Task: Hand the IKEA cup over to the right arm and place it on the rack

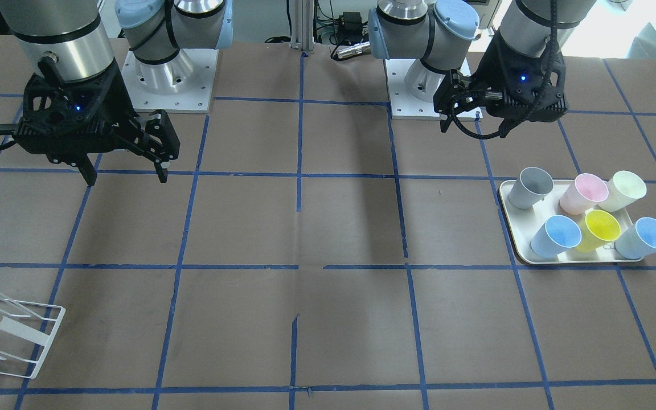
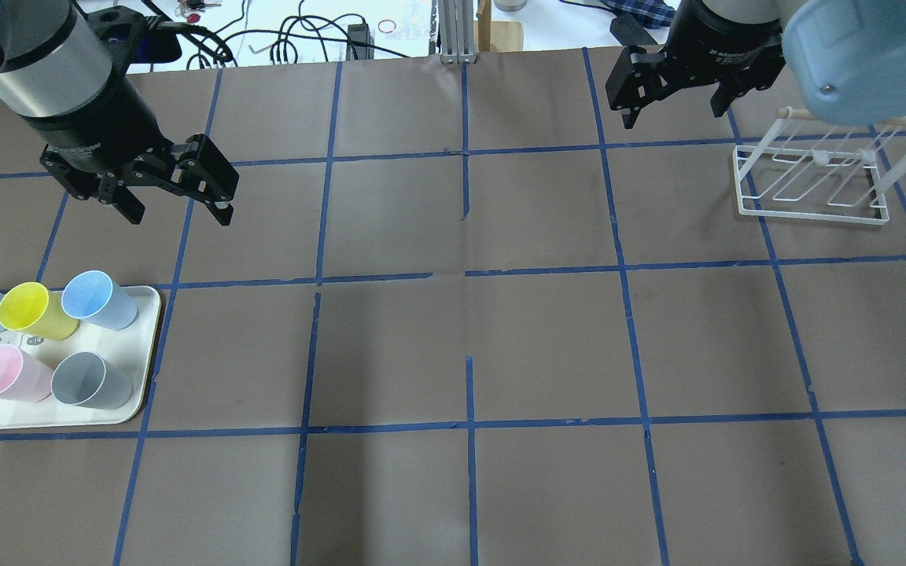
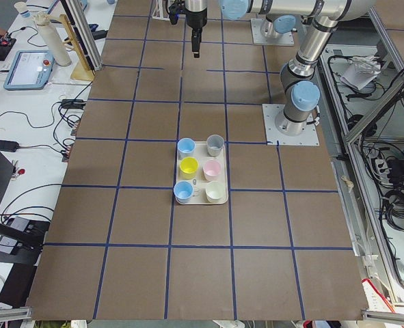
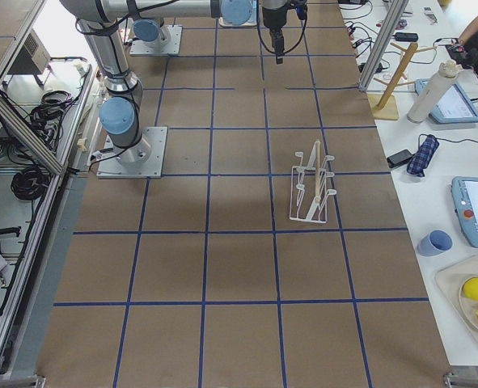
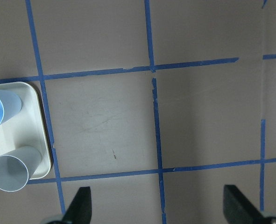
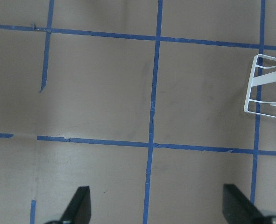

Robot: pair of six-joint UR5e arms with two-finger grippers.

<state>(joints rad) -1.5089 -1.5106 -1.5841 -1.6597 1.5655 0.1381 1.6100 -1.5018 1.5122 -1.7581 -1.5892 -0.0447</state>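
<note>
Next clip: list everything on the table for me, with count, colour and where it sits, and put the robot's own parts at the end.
IKEA cup: 1, pale blue, on the tray, row farther from the robot, inner end
other blue cup: 1, pale blue with whitish rim, same row, outer end
yellow cup: 1, yellow, between the two blue cups
grey cup: 1, grey, row nearer the robot, inner end
pink cup: 1, pink, middle of that row
cream cup: 1, pale cream, outer end of that row
tray: 1, cream, robot's left side
rack: 1, white wire, wooden rod, robot's right side
table: 1, brown, blue tape grid
left gripper: 1, black, open, above the table near the tray
right gripper: 1, black, open, near the rack
</note>
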